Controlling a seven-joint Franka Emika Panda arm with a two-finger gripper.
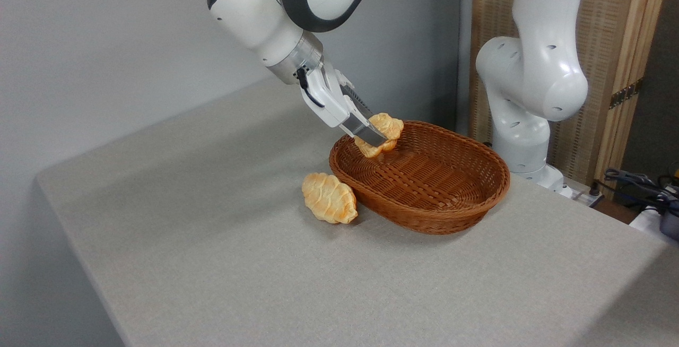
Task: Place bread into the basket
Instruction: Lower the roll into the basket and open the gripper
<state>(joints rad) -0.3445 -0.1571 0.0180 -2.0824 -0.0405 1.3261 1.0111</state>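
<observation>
My gripper point(375, 136) is shut on a small golden-orange bread piece point(384, 130), holding it just above the far left inside of the reddish-brown wicker basket point(477, 198). The arm comes down slanted from the upper left. A second, longer bread piece point(329, 205) with ridged segments lies on the grey table, touching the basket's left outer wall. The basket's woven floor shows nothing lying on it.
The arm's white base and lower links point(530, 87) stand right behind the basket. A wooden panel point(626, 60) rises at the back right, and cables point(642, 185) lie at the right edge. The table's point(212, 262) left and front edges drop off.
</observation>
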